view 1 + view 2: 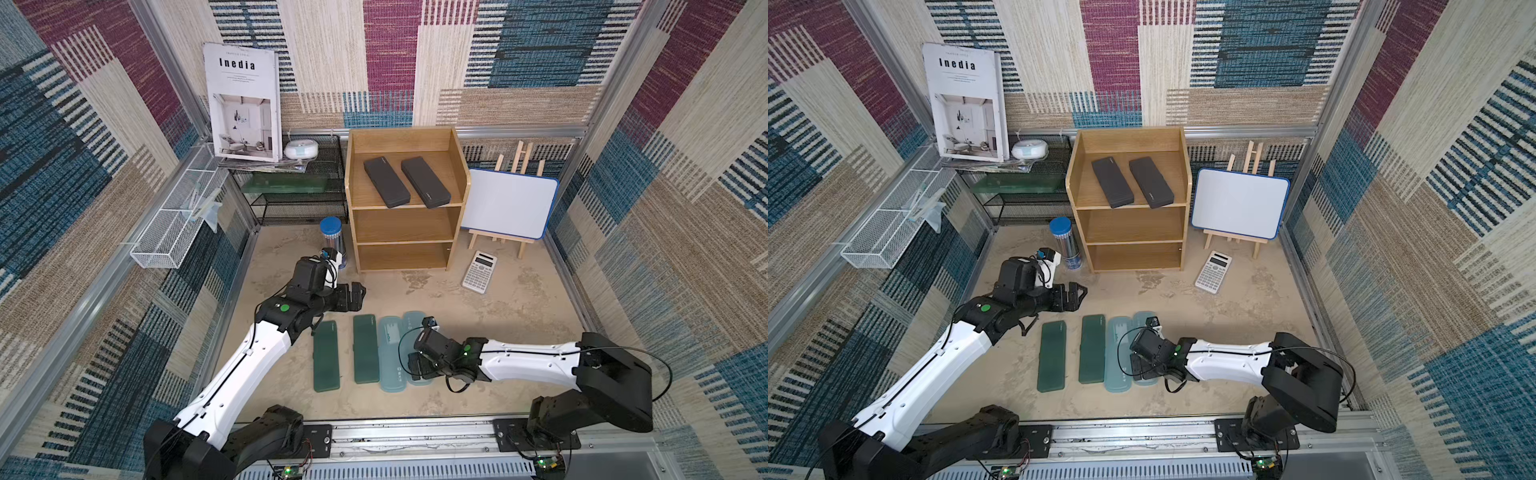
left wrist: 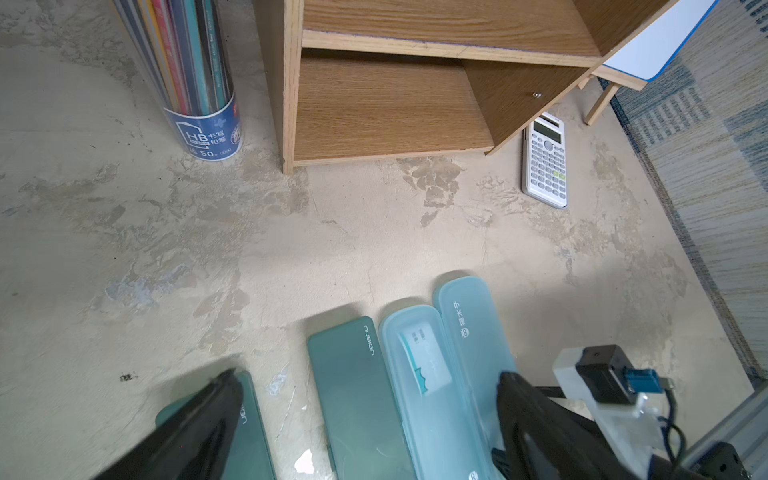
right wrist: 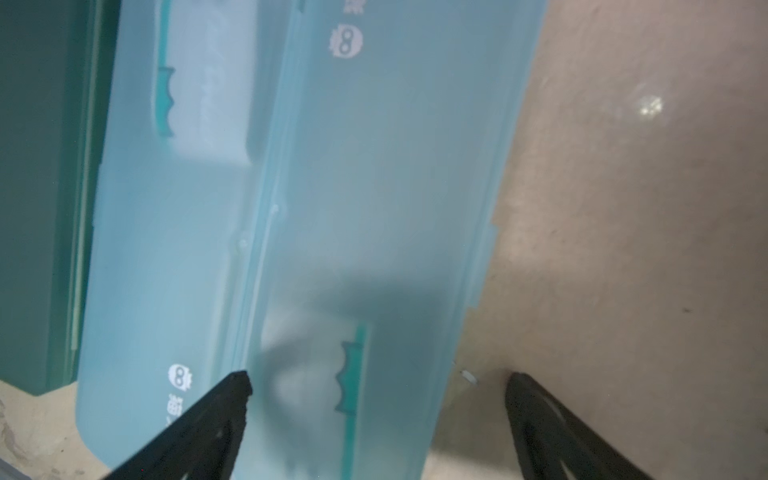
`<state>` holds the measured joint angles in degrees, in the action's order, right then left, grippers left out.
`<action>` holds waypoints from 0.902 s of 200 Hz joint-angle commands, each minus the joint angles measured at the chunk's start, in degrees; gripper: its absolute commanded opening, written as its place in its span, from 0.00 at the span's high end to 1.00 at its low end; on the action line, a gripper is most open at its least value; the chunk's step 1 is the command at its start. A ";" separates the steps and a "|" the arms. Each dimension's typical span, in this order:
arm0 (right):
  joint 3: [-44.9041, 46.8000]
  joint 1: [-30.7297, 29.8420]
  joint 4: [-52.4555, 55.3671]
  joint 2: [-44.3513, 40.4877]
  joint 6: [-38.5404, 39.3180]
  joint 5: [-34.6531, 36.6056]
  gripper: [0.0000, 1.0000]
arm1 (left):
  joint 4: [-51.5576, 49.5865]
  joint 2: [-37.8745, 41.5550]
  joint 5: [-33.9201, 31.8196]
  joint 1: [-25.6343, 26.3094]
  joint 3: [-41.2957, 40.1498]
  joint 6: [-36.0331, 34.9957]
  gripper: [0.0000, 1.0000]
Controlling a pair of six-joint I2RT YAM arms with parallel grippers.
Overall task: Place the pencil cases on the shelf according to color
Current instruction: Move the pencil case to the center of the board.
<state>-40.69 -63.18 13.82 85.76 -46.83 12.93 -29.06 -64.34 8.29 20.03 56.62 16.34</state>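
The open three-tier wooden shelf [image 1: 405,226] was light brown, grained; its two flat rounded pencil cases [image 1: 386,182] were matte black. Two slim plastic cases [image 1: 326,357] were dark green, two frosted plastic cases [image 1: 391,357] translucent light blue. The woven wall panels [image 1: 390,54] showed maroon, blue and beige striped patches.

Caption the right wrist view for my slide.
Open right gripper over a light blue pencil case, a second one alongside.

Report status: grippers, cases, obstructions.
Left gripper open, empty. Right gripper open, straddling outer blue case. Black cases on shelf top; green cases, other blue case on table. Shelf front unblocked.
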 commanded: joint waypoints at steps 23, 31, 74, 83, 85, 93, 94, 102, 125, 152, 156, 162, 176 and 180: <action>-1.25 -0.63 0.58 3.13 -0.98 1.70 0.01 | 0.45 0.09 -0.38 0.00 0.16 -0.05 0.01; -1.34 -0.63 1.26 3.65 -1.07 2.09 0.01 | 0.45 0.10 -0.38 0.00 0.16 0.00 0.01; 0.43 -0.63 7.36 1.38 -4.82 7.09 0.01 | 0.39 0.13 -0.13 0.01 0.16 0.13 0.01; 1.30 -0.56 8.34 -0.28 -5.12 7.86 0.01 | 0.41 0.22 -0.12 -0.07 0.24 0.14 0.01; 1.44 -0.55 8.50 -0.67 -5.18 8.09 0.01 | 0.41 0.23 -0.12 -0.01 0.24 0.11 0.00; 2.12 -0.54 9.40 -2.32 -5.20 8.80 0.01 | 0.38 0.25 -0.21 -0.04 0.22 0.16 0.01; 2.20 -0.54 9.48 -2.51 -5.20 8.88 0.01 | 0.35 0.30 -0.21 -0.02 0.23 0.13 0.01; 2.95 -0.46 10.04 -4.24 -5.04 9.44 0.01 | 0.32 0.26 -0.21 -0.03 0.17 0.18 0.01; 4.39 -0.19 11.22 -9.28 -4.02 9.65 0.01 | 0.32 0.34 -0.25 -0.01 0.15 0.10 0.01; 6.06 -0.19 10.32 -16.48 -2.31 7.67 0.01 | 0.24 0.27 -0.30 0.00 0.13 0.14 0.01; 6.39 -0.19 9.94 -17.75 -2.09 7.17 0.01 | 0.23 0.27 -0.37 -0.05 0.16 0.18 0.00; 7.00 -0.19 9.42 -19.60 -1.57 6.29 0.01 | 0.23 0.31 -0.45 -0.04 0.16 0.07 0.00; 8.57 -0.24 8.16 -23.30 0.62 3.87 0.01 | 0.05 0.36 -0.72 -0.03 0.14 0.05 0.01; 8.99 -0.19 8.23 -24.26 0.44 3.41 0.01 | 0.08 0.43 -0.74 -0.01 0.13 0.06 0.00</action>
<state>-33.32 -63.31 22.94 65.54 -48.93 19.57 -29.10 -64.20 8.29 20.03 56.62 16.38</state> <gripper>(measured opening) 0.991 0.996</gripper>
